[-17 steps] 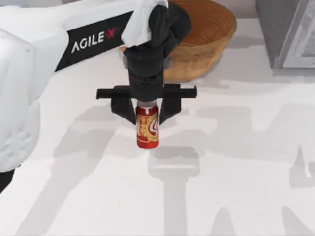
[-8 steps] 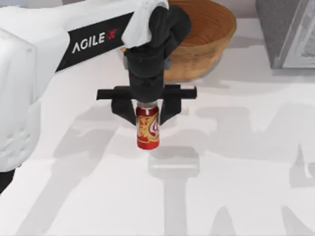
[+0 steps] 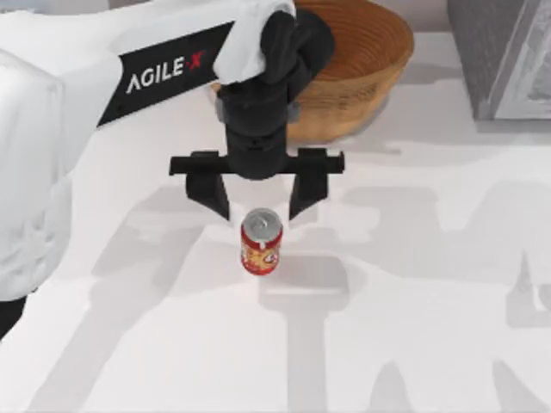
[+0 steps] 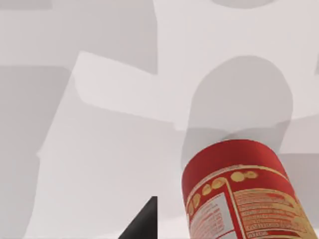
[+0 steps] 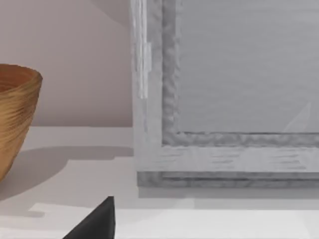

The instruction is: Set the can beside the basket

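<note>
Judging placement nearly done: can [image 3: 261, 242] stands upright near the basket [image 3: 349, 73]; my left gripper [image 3: 261, 200], fingers spread, must withdraw.

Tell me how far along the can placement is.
Done: the can stands upright on the table, in front of the basket with a gap between. In hand: the left gripper hangs open above it, fingers clear. Left: pulling the arm away.

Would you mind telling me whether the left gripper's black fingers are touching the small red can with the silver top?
Apart. In the top view the left gripper is open, its fingers spread wide of the small red can, with white table visible between.
</note>
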